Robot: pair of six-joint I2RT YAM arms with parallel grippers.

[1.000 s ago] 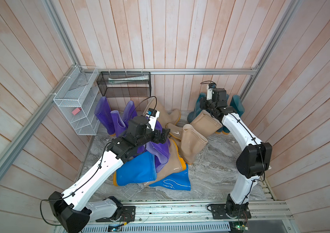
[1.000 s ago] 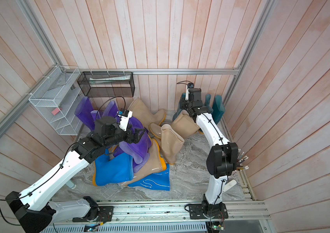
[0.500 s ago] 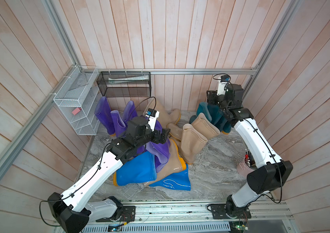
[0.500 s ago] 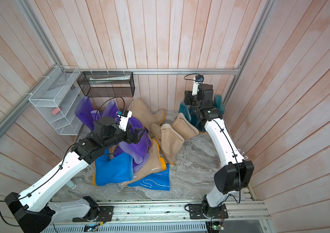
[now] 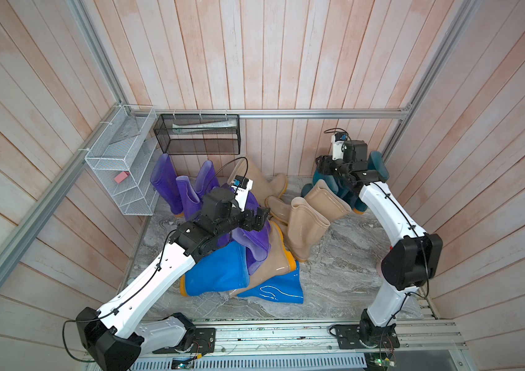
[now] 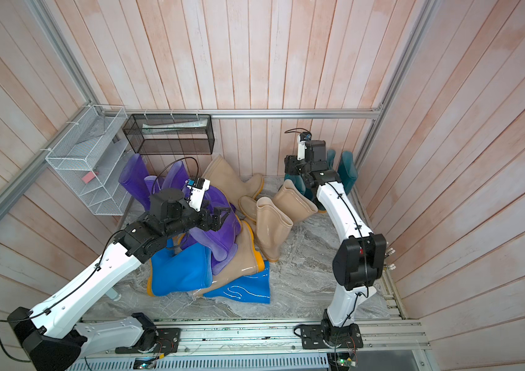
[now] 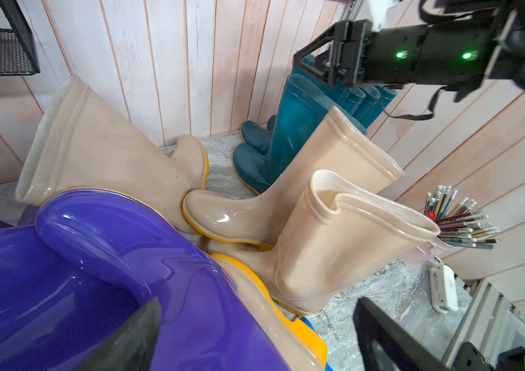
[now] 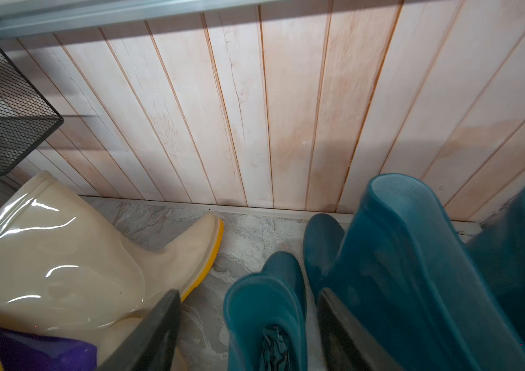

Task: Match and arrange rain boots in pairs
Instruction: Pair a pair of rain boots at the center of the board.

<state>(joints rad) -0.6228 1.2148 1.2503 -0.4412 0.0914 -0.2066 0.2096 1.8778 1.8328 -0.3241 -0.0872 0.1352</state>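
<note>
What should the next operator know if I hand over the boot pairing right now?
Grip: left pincer is open and empty, over the piled purple boots; right pincer is open and empty, above the teal boots.
Done: teal boots stand together in the far right corner.
Elsewhere: standing purple boots are beside the white rack. The blue boots lie at the pile's front with a buried beige boot between them. A leaning beige boot rests on the back wall, and two upright beige boots stand mid-floor.
Left: pair purple, blue and beige.
</note>
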